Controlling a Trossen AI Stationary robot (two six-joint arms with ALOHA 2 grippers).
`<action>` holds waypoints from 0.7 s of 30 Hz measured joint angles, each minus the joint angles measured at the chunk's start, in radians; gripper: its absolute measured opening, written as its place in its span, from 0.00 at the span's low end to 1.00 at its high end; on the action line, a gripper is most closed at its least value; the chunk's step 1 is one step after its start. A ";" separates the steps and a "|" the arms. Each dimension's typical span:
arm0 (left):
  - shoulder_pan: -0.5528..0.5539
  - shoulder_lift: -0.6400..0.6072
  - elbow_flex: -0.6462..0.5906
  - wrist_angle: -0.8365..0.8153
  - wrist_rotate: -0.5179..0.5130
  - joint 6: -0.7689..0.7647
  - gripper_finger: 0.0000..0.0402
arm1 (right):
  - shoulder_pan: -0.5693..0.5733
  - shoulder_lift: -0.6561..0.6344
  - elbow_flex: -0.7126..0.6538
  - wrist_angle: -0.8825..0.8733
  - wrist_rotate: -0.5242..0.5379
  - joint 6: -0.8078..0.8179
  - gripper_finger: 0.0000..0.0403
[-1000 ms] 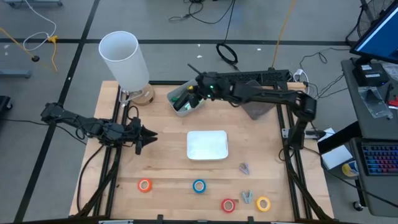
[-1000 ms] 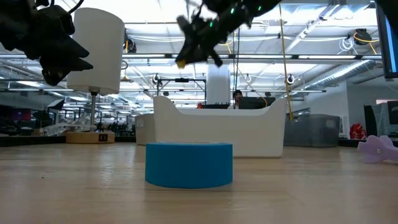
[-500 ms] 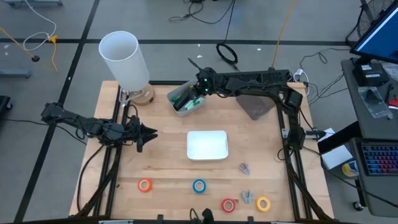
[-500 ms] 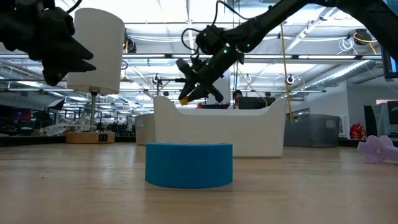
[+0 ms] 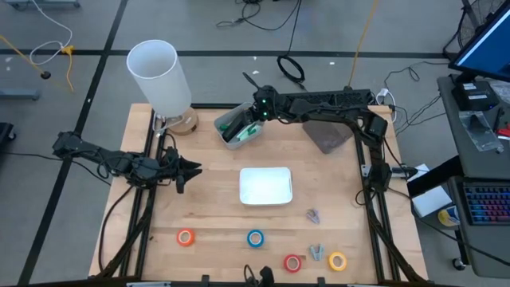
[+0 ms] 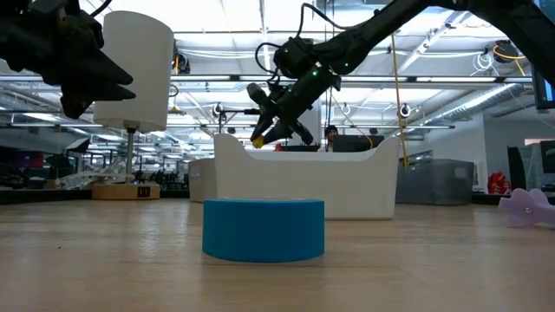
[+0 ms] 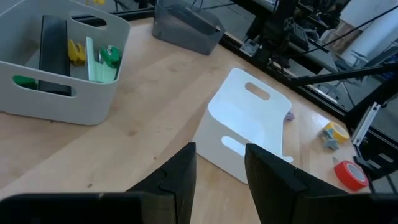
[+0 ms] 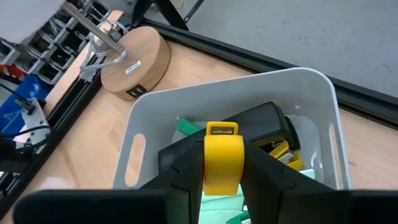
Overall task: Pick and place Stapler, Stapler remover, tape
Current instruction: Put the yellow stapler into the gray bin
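Observation:
My right gripper (image 8: 222,163) hangs over the grey bin (image 5: 239,127) at the table's far side, shut on a small yellow stapler (image 8: 222,155). Inside the bin lie a black stapler (image 8: 261,121) and green and yellow pieces. My left gripper (image 5: 191,169) waits open at the table's left, above the wood, with nothing between its fingers (image 7: 186,174). Tape rolls lie flat near the front edge: orange (image 5: 186,237), blue (image 5: 255,238), red (image 5: 293,262) and yellow (image 5: 337,261). Two small staple removers (image 5: 313,215) (image 5: 317,253) rest on the table by them. My right gripper pinches the yellow stapler by its two sides (image 8: 208,163) between its two fingers. The fingers slant down from the table's right side toward the bin. The stapler is lifted clear above the bin's opening, and its yellow end (image 6: 257,137) sticks out below the fingertips.
A white tray (image 5: 265,186) sits at the table's middle. A white lamp shade on a round wooden base (image 5: 159,76) stands at the far left, next to the bin. A dark grey bin (image 5: 327,137) lies at the far right.
My right gripper has come down and gone toward the table's far side with the yellow stapler, ending just above the grey bin, and its wrist has rolled. In the last half second it has hardly moved.

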 joint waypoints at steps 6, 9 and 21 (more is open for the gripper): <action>0.000 0.000 0.000 0.000 0.000 0.000 0.34 | 0.025 0.000 0.000 0.000 0.000 -0.017 0.21; 0.000 0.000 0.000 0.000 0.000 -0.001 0.34 | 0.039 0.000 0.000 0.001 0.001 -0.050 0.21; 0.000 0.000 0.000 0.000 0.000 0.020 0.34 | 0.032 0.000 0.000 0.002 0.025 -0.083 0.22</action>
